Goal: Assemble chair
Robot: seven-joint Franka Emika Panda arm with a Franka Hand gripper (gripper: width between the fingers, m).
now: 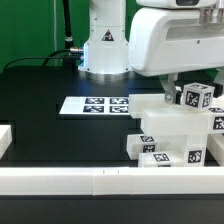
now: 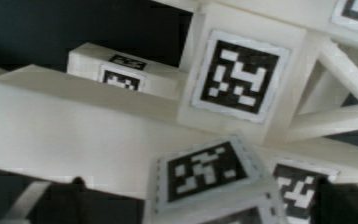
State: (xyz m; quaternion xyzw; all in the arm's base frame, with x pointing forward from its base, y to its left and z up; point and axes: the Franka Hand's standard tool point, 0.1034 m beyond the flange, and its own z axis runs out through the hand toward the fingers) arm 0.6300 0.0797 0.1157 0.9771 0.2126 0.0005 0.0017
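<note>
Several chunky white chair parts (image 1: 165, 135) sit clustered in the lower right of the exterior view, on the black worktop (image 1: 40, 100). They make a stepped heap. A broad block lies low down with one square tag on its top and one on its front face, and a plainer block sits on top of it. A smaller tagged cube (image 1: 195, 97) is at the heap's upper edge, towards the exterior view's right. I cannot tell whether these pieces are joined or only rest against one another.

The arm (image 1: 175, 40) fills the upper right of that frame. The claw (image 1: 175, 92) hangs just above the heap, beside the tagged cube, partly hidden behind it. Neither view shows how wide it stands, or whether it touches or holds any part.

The marker board (image 1: 95, 104) lies flat near the middle of the frame, in front of the robot's base (image 1: 103, 50). It is to the exterior view's left of the parts and apart from them. A long white border rail (image 1: 90, 180) runs across the bottom of the frame, in front of the heap.

The wrist view shows the parts close up: a large plain white face (image 2: 87, 120), several tags at different tilts, and diagonal ribs (image 2: 327, 110).
</note>
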